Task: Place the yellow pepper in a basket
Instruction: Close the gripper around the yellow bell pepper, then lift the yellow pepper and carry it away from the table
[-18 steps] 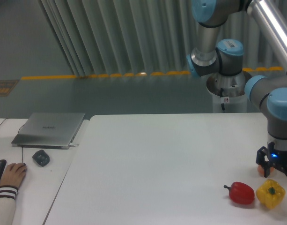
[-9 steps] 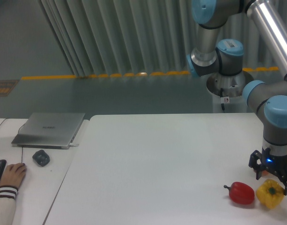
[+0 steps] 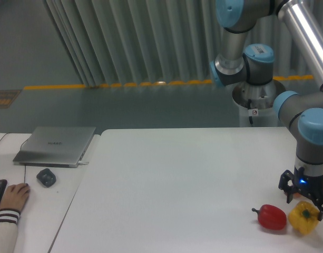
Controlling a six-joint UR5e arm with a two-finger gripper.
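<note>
The yellow pepper [image 3: 303, 220] lies on the white table [image 3: 182, 179] near its right front corner, glossy and lobed with a dark green stem stub on top. My gripper [image 3: 303, 202] hangs directly above it, pointing down, its black fingers spread open on either side of the pepper's top. Nothing is held between them. The basket is out of view.
A red pepper [image 3: 271, 217] lies just left of the yellow one, almost touching it. A small orange thing [image 3: 293, 193] peeks out behind the gripper. On the side table at left are a laptop [image 3: 56, 145], a mouse [image 3: 46, 177] and a person's hand [image 3: 12, 196].
The gripper has shifted left and come down, from behind the yellow pepper to right over it. Both peppers stay where they were.
</note>
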